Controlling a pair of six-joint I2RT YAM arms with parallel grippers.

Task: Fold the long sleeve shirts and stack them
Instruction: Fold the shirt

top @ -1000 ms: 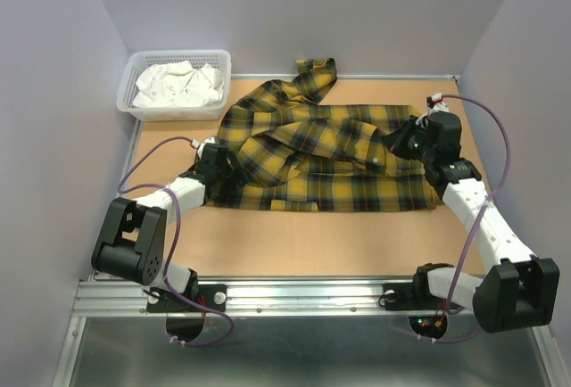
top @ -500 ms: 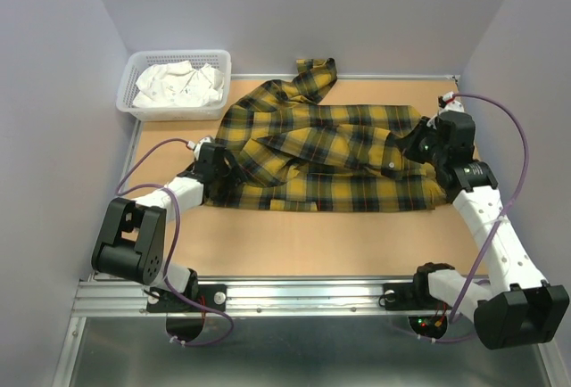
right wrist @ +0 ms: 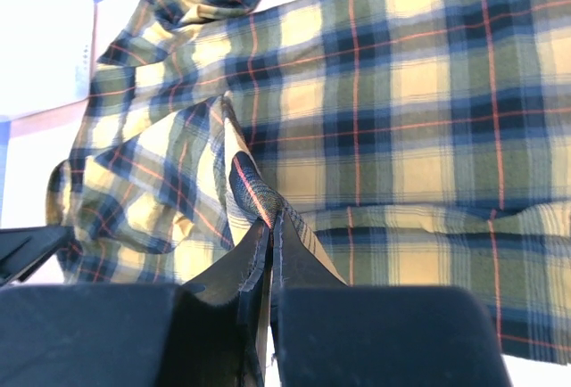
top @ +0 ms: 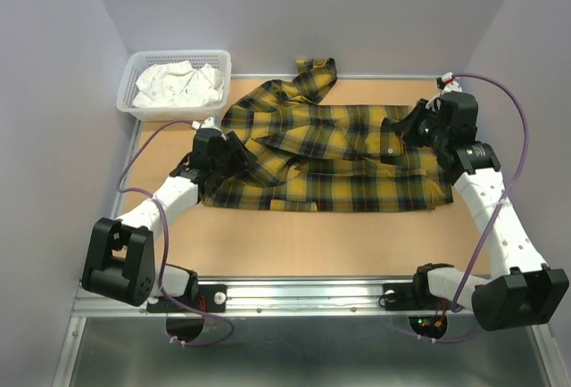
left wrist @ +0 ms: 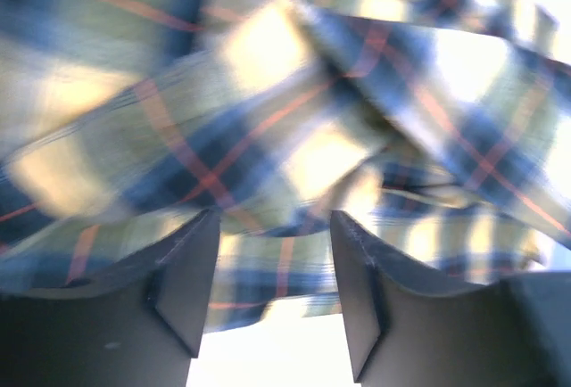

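Note:
A yellow flannel shirt (top: 330,160) with dark plaid and thin red lines lies spread across the wooden table, one sleeve trailing to the far edge. My right gripper (top: 393,137) is shut on a fold of the shirt (right wrist: 254,195) near its right part and holds that fold up off the rest. My left gripper (top: 234,157) is at the shirt's left edge, jaws open, with blurred plaid cloth (left wrist: 268,137) just beyond its fingertips (left wrist: 192,253) and none pinched between them.
A white plastic basket (top: 152,109) holding white cloth stands at the far left corner. Grey walls enclose the table on three sides. A metal rail (top: 294,293) runs along the near edge by the arm bases.
My right gripper has lifted its fold of shirt a little higher. My left gripper has moved up and right, further onto the shirt's left edge.

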